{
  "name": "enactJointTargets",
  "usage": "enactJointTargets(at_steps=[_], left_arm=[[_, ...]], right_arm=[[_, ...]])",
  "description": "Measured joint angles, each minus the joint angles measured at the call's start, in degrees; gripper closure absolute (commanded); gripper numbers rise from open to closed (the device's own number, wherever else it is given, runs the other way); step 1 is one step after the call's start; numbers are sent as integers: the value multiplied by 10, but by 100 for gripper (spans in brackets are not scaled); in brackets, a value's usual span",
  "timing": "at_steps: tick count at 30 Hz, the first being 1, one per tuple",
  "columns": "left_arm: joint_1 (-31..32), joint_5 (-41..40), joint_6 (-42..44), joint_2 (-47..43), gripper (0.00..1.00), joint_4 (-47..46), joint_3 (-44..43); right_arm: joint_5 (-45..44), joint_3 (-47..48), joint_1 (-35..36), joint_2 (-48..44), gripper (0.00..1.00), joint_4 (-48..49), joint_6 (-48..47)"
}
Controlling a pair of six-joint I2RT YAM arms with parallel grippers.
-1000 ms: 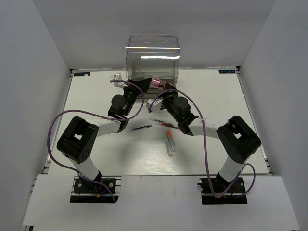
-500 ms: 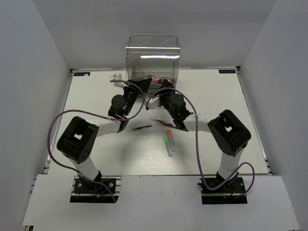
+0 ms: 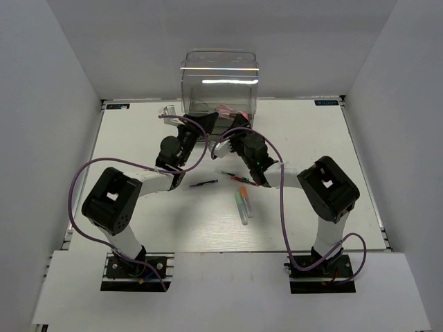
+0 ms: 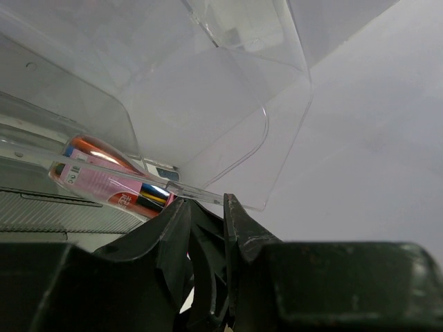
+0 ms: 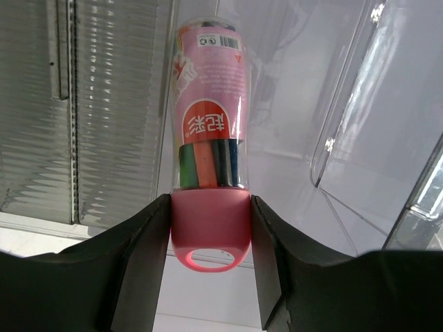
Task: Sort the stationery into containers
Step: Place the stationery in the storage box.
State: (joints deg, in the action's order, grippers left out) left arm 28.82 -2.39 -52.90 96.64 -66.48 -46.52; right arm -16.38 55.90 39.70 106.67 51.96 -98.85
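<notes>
The clear organizer [image 3: 220, 79] stands at the back centre of the table. My right gripper [image 5: 210, 207] is shut on the pink cap of the chunky pink tube [image 5: 210, 131], whose body reaches into an open clear compartment of the organizer [image 5: 360, 138]. My left gripper [image 4: 206, 200] is part open at the thin clear front edge [image 4: 208, 192] of that compartment, with the tube [image 4: 104, 178] lying just behind it. In the top view both grippers, left [image 3: 201, 124] and right [image 3: 232, 128], meet at the organizer's front. The tube [image 3: 223, 109] shows between them.
Loose on the table in front of the arms lie an orange-capped marker [image 3: 243, 191], a green marker [image 3: 239, 203] and thin dark pens [image 3: 203, 184] [image 3: 232, 175]. White walls enclose the table.
My right arm has pushed forward toward the organizer, carrying the pink tube further into the open compartment. My left arm has stayed where it was.
</notes>
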Motion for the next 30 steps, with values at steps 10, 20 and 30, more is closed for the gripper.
enactJointTargets(at_steps=[10, 20, 30], left_arm=[[0, 0, 4, 0, 64, 0, 0], [0, 0, 4, 0, 64, 0, 0], [0, 0, 5, 0, 64, 0, 0]], right_arm=[[0, 3, -6, 0, 66, -26, -28], [15, -3, -6, -3, 31, -50, -32], [55, -42, -6, -65, 25, -102, 3]])
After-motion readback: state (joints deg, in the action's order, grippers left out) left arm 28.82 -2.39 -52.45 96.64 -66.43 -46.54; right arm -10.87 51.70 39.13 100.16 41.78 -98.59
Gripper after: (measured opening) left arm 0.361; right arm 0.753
